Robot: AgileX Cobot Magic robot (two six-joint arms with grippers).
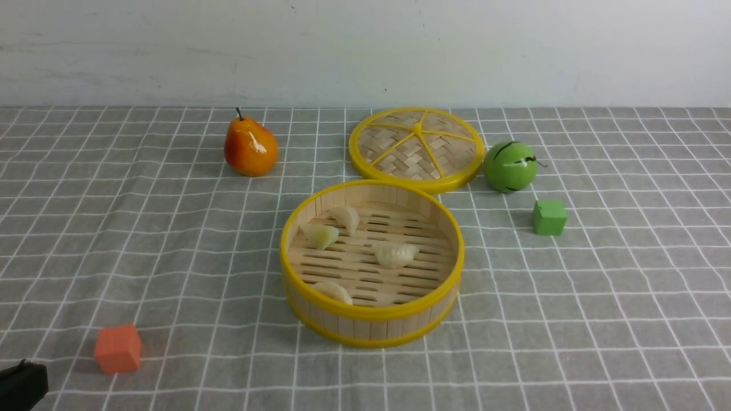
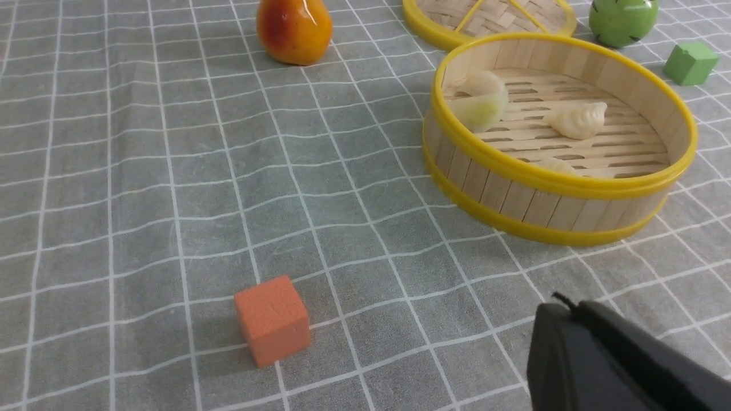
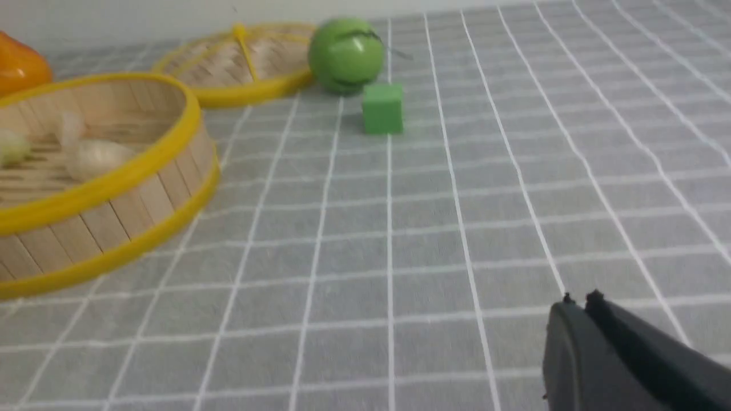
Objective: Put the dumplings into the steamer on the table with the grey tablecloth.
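Dumplings (image 1: 395, 255), all four, inside steamer (image 1: 371, 319) on grey tablecloth (image 1: 171, 240). Glossy and small; likely light, slippery, best pinched across the plump middle. Left gripper (image 2: 562, 308) and right gripper (image 3: 577, 302) closed, empty, away from steamer.

Loads of bare cloth (image 1: 599, 319) on the right and along the front of the surface (image 1: 143, 240), so a hand can sweep in there easy. The steamer (image 1: 371, 334) is open on top. Behind it the lid (image 1: 416, 144), ball (image 1: 509, 166), green cube (image 1: 549, 217) and pear (image 1: 250, 146) crowd things; orange cube (image 1: 117, 348) sits front-left.
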